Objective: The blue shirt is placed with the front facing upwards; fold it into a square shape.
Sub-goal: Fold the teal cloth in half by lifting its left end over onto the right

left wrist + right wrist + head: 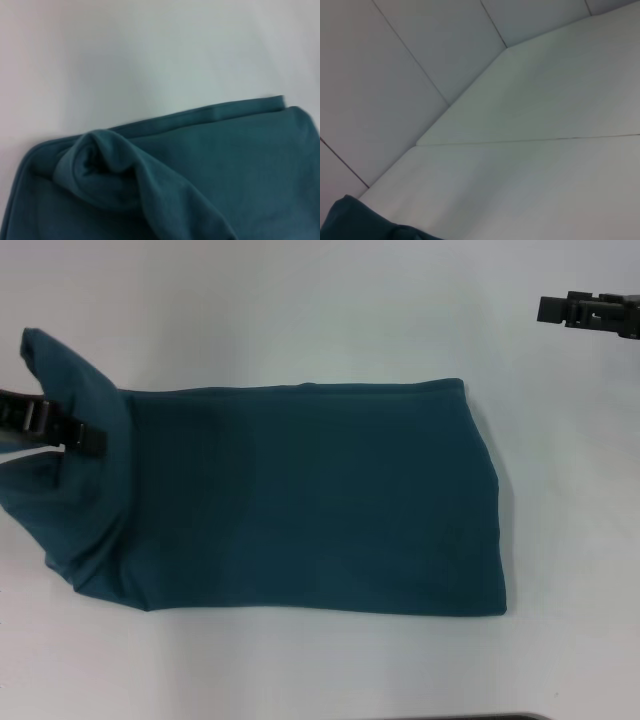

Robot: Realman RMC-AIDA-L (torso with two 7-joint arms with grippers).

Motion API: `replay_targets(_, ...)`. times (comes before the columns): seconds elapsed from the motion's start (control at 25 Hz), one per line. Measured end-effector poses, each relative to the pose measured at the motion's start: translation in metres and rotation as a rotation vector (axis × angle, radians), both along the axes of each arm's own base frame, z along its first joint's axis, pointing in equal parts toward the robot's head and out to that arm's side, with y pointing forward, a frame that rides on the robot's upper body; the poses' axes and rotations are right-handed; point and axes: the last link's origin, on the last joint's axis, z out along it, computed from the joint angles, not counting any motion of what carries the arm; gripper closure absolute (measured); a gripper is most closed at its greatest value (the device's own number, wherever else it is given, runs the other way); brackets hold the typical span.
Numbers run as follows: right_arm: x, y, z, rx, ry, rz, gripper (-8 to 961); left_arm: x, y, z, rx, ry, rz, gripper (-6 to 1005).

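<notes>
blue shirt [310,500] folded flat on white table [300,310], left hand [75,432] clamped on its raised end; right hand [590,312] apart, grip unclear

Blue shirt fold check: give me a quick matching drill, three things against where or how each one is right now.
Things:
1. blue shirt
2. left hand
3. right hand
4. table

States:
A. raised at the far right, clear of the cloth
B. white, bare around the cloth
C. at the shirt's bunched, lifted left end
D. folded into a long band, no lettering showing

Pairs: 1-D, 2-C, 3-A, 4-B
</notes>
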Motion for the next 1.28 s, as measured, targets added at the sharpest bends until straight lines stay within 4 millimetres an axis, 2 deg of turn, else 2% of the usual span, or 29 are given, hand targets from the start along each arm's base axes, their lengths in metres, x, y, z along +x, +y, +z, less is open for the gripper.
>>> replay_targets(0.44,-0.002,0.0,-0.003,-0.012,-0.004,0.013,54,0.027,0.002,-0.005,-0.009,-0.044,-0.073,908)
replay_targets(1.28,-0.006,0.004,-0.003,-0.016,-0.017,0.029,61,0.092,0.009,-0.035,-0.108,-0.178,-0.26,908)
